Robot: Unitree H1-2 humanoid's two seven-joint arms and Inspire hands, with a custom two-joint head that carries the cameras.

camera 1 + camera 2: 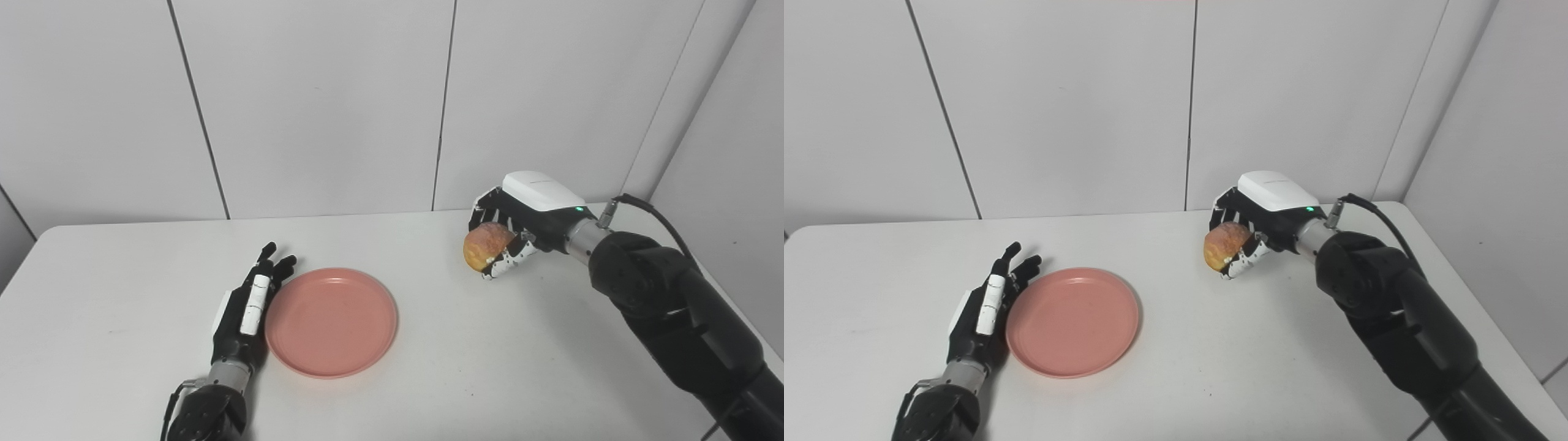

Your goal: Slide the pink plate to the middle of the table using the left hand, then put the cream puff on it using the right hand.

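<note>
Here, the right robot hand (pixel 511 236) clasps the puff (pixel 484 245), raised right of the empty plate (pixel 331 321). The left robot hand (pixel 248 306) rests on its side, fingers forward, against the plate's left rim. The puff looks soft and crushable; gentle side pressure suits.

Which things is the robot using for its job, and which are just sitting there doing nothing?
For the job:
- plate, pink, nothing on it yet
- cream puff, held in the right hand
- left hand, on its side beside the plate's edge

Just there:
- table, nothing else lies on it
- wall behind
</note>
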